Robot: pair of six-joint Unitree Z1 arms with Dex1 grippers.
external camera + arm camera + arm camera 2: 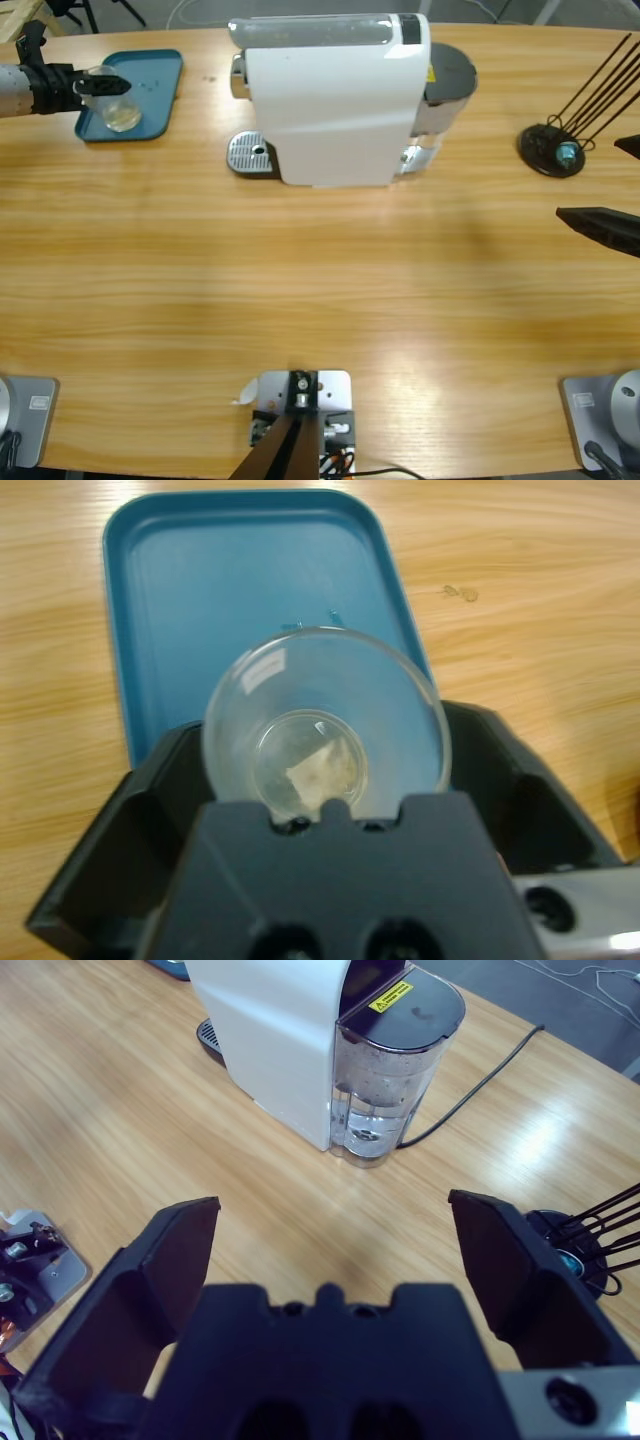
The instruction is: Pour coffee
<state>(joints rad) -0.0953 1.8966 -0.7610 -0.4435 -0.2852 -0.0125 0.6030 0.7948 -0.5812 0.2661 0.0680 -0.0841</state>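
Now your left end effector (325, 780) is open around a clear glass (119, 108), which sits over the near corner of the blue tray (160, 75) at the desk's (320, 290) far left. Your right end effector (330, 1250) hangs open and empty over the desk's right side, well apart from the white coffee machine (335, 100) and near the black wire stand (553, 150).
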